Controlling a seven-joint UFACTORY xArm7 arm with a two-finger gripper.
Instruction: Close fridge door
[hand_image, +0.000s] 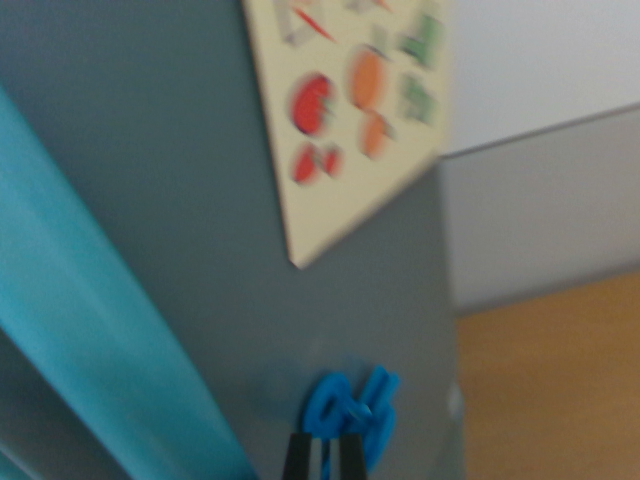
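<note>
Showing at the bottom edge, the gripper (349, 425) holds a blue, rounded plastic piece between its dark fingers, in front of the fridge door (180, 200); they are closed on it. That door is a flat, matte grey panel filling most of the frame, with a smooth teal strip (90, 330) slanting along the wrist view's left. Higher up, a cream sheet (345, 110) carries red, orange and green shapes. Beyond: wooden floor (560, 390), pale wall (540, 60).
</note>
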